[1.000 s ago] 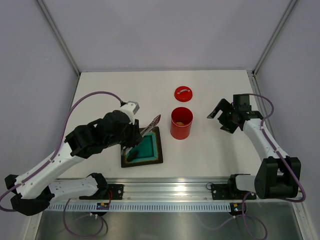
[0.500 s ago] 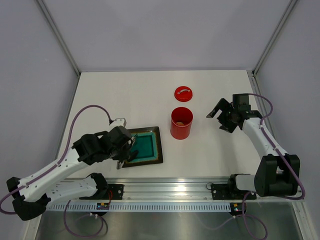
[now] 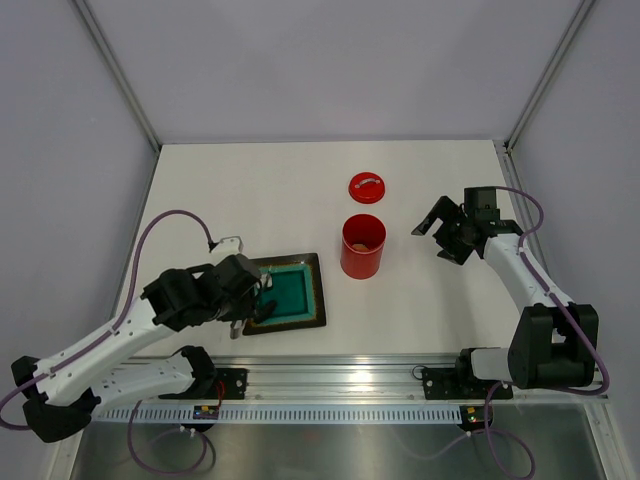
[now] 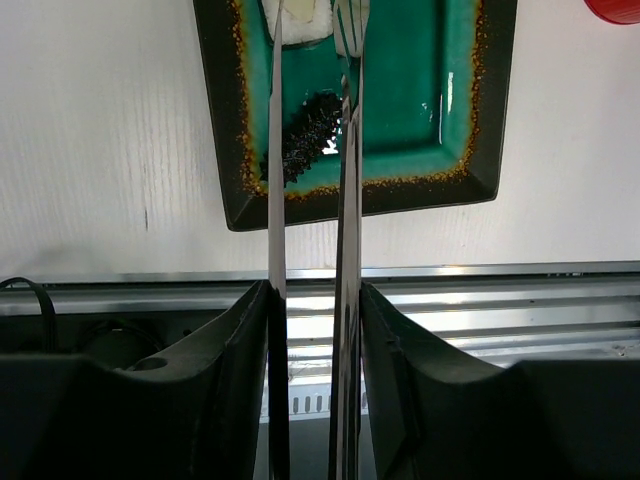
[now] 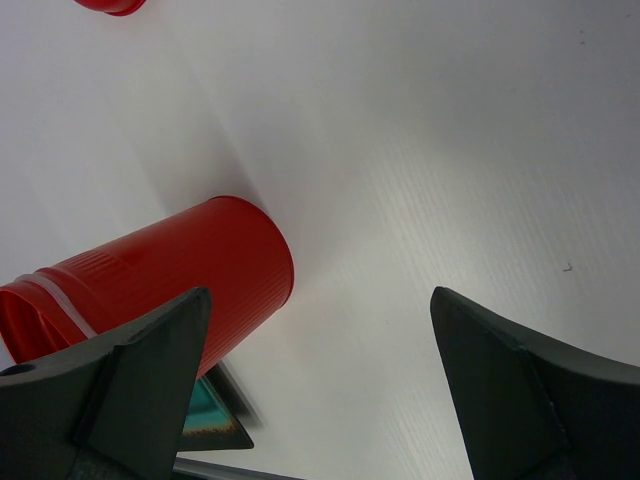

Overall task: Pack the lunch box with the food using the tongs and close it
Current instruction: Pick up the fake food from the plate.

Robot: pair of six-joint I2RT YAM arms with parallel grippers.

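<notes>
Where the left arm reaches over the near-left part of the table, one left pincer is partly closed on one pair of tongs. A finger presses against each slim arm, and the two arms run out over the plate. Just right of that pincer lies one square dark plate with a teal centre. Two pieces of food show on it: one dark stick and one white cube. In the left wrist view both lie between the tongs' arms; whether the tips touch either piece cannot be told. Right of the plate and just apart from it stands one red lunch box, upright and open. Something pale orange-brown shows inside it, too small to count as pieces. Its one red lid lies flat on the table beyond it, handle up. Farther right, one right pincer hangs with its fingers spread wide and grips nothing.
</notes>
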